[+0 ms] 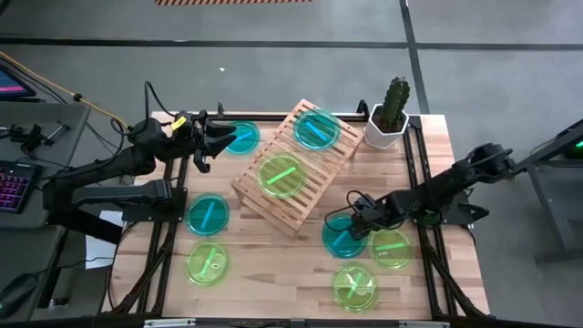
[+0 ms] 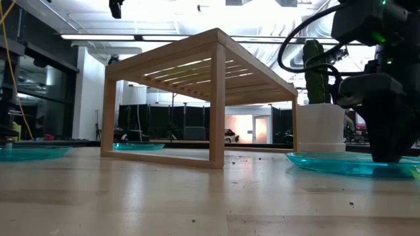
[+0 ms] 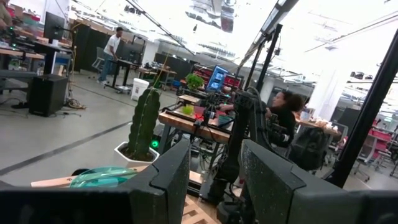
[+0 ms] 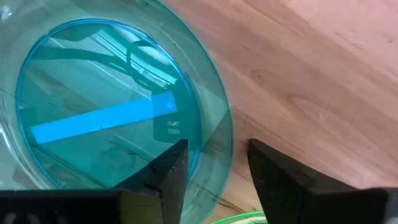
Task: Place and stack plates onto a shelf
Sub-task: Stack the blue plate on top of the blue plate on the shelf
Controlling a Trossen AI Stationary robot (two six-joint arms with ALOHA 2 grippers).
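Hovering low over the table, the right gripper (image 4: 214, 168) has its fingers parted and empty, straddling the near rim of a teal plate (image 4: 106, 106); the plate lies flat just ahead of the tips, its stripe running crosswise to the jaws. The shelf (image 1: 296, 169) stands beyond it, toward the left arm. The left gripper (image 1: 211, 138) waits open high above the table, pointing sideways.

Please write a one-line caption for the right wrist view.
Open right gripper straddling the rim of a teal plate on the wooden table.
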